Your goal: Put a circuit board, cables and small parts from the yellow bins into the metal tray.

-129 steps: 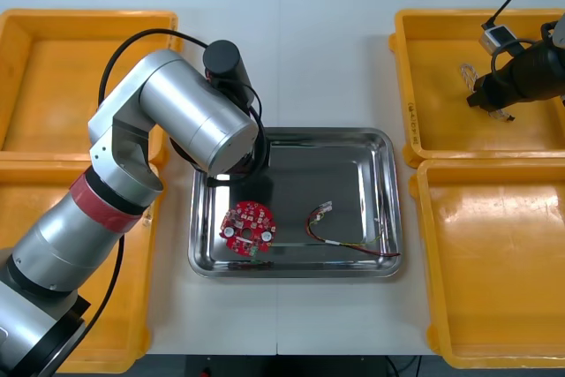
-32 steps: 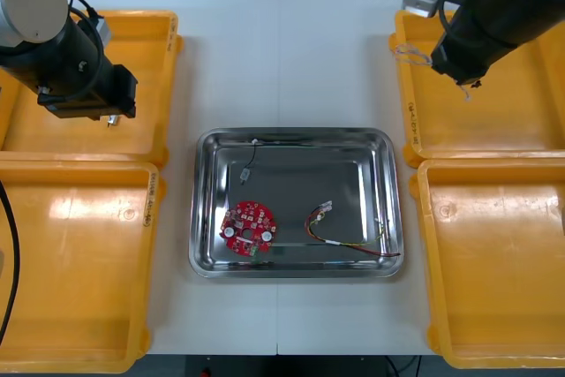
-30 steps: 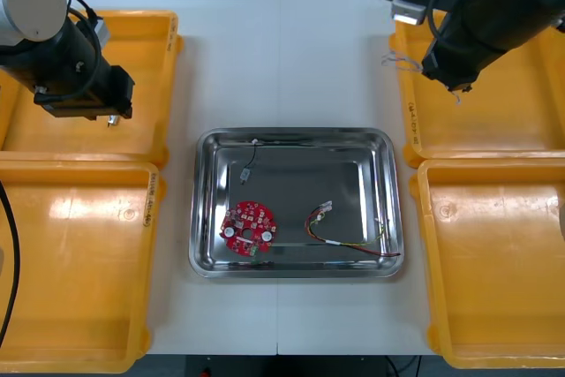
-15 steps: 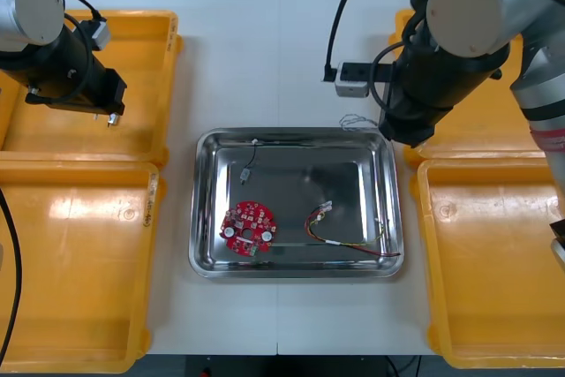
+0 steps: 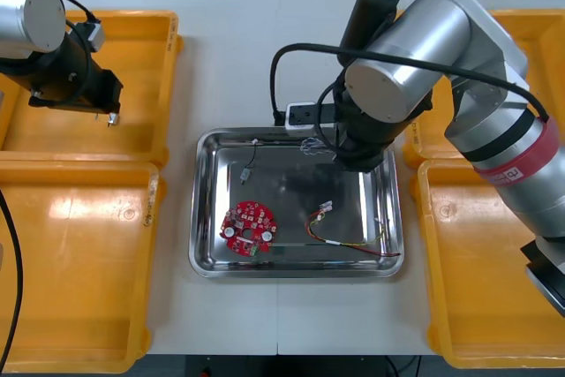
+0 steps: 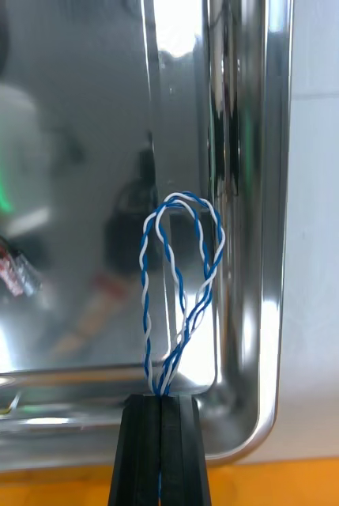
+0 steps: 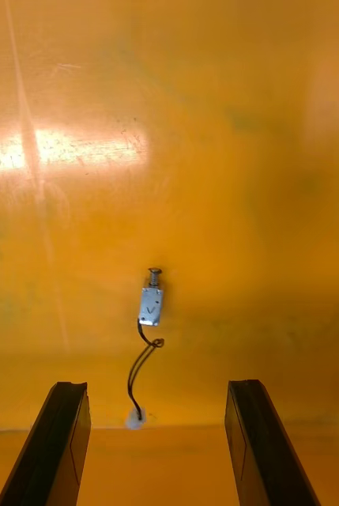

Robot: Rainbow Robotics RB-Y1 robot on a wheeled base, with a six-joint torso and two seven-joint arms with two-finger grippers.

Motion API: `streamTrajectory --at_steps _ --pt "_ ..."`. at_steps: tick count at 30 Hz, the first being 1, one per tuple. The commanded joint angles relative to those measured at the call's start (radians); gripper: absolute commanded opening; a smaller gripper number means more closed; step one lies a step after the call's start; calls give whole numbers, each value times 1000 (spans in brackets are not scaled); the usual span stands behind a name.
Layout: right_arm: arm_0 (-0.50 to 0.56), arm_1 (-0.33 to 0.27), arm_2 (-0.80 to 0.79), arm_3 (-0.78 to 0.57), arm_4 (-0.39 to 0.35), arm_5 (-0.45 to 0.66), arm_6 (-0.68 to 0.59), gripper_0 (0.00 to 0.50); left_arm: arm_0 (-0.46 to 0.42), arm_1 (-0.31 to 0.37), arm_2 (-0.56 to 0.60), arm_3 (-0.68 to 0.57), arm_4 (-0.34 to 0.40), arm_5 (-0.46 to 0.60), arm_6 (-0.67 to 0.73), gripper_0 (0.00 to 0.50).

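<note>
The two nearer bins [image 5: 71,262] show bare, glossy yellow plastic floors. Between them, the metal tray [image 5: 291,184] is a shallow, mirror-bright pan with rounded corners, and it already holds three things. A round red circuit board [image 5: 249,227] studded with small components lies in its near left part. A thin red and yellow cable [image 5: 353,243] curls along its near right. A short black cable [image 5: 249,161] lies by its far left corner.

Over the tray's far side, the right gripper [image 6: 160,399] is clamped on a twisted blue and white cable [image 6: 181,277]. Its black fingers are pressed together on the cable's ends, and the springy loop hangs above the tray's shiny floor just inside the rim. I judge the delivery nearly done: only the release remains.

Farther off, the left gripper [image 7: 157,386] hovers over the far left bin [image 5: 53,134] with its fingers spread wide and holding nothing. On the smooth floor between them lies a small metal part [image 7: 151,304], a little block with a thin black lead. The small parts seem to be what is left, and this one looks like the next pick.
</note>
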Motion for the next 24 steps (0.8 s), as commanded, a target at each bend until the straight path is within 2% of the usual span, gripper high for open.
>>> streamTrajectory --at_steps 1,6,11,18,24 --pt "18 17 43 22 15 -79 -9 0 -54 40 26 43 -14 -60 -169 500" --pt "34 17 50 50 25 -139 0 0 -54 36 11 69 -12 -91 -167 500" --pt "54 19 90 56 92 -181 1 0 -54 31 -20 111 5 -152 -153 500" --pt "71 17 102 98 87 -238 3 0 -54 17 -46 165 12 -226 -146 500" --pt "82 19 102 98 83 -258 -2 0 -54 14 -67 172 20 -227 -135 500"
